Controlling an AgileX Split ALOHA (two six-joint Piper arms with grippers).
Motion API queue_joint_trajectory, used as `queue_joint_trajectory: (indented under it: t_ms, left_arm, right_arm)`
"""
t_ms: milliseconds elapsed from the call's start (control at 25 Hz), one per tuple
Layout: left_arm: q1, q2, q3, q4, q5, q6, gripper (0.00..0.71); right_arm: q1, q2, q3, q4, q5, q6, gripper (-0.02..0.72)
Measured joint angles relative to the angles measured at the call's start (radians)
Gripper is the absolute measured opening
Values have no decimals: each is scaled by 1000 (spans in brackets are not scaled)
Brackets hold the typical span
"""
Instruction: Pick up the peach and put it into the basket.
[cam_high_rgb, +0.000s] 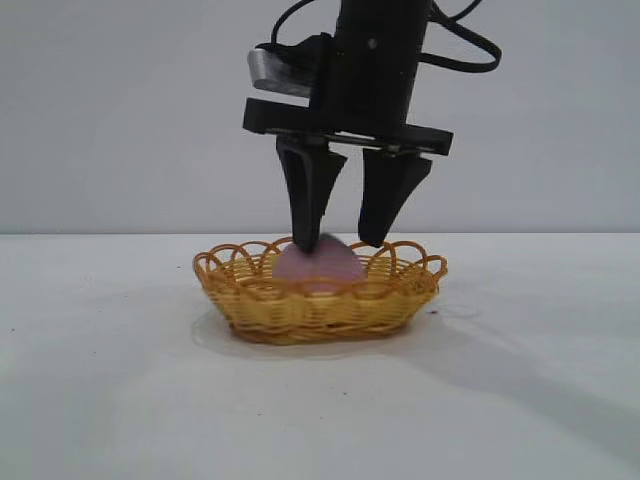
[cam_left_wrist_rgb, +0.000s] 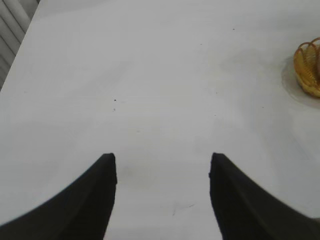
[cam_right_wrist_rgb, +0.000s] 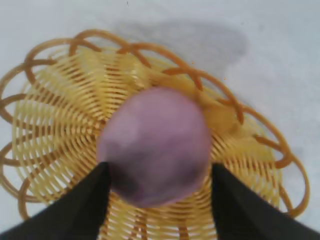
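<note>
A white table (cam_high_rgb: 110, 400) fills the room's foreground, running back to a plain pale wall (cam_high_rgb: 120, 110). Over its middle the right arm (cam_high_rgb: 375, 50) hangs almost straight down, black and bulky, with cables looping off its upper part.

Below it sits the basket (cam_high_rgb: 320, 305), a shallow oval of yellow weave with an orange-brown looped rim, resting flat on the table. From the left wrist camera only one end of that basket shows, off at the right edge of the picture.

The right gripper (cam_high_rgb: 345, 242) comes down to the basket's rim line, its two dark fingers parted. The left-hand finger in the exterior view touches or nearly touches the top of the peach, while the other stands beside it with daylight between them. From the wrist camera the fingers flank the fruit without pinching it, so the tool looks opened and holds nothing.

The left gripper (cam_left_wrist_rgb: 162, 165) hovers over bare table well away from the basket, its fingers spread about halfway and empty.

The peach (cam_high_rgb: 318, 268), a dull pink-mauve lump, lies inside the basket near its centre, poking slightly above the rim.
</note>
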Motion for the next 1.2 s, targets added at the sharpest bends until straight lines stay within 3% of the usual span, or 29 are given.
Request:
queue_joint_trajectory:
  t_ms: [80,320,840,1040,1200]
  left_arm:
    - [0,0,0,0,0,0,363]
    - [0,0,0,0,0,0,363]
    - [0,0,0,0,0,0,363]
    - [0,0,0,0,0,0,363]
    - [0,0,0,0,0,0,363]
  right_arm:
    - [0,-7,-14,-25,36,0,462]
    - [-38,-103,-31,-81,57,4,447]
    - [-509,-147,-31,-82,101,36,447]
    - [-605,-161,-29,-34,133,32,447]
    - [-615,-231,27,-45,125,32,447]
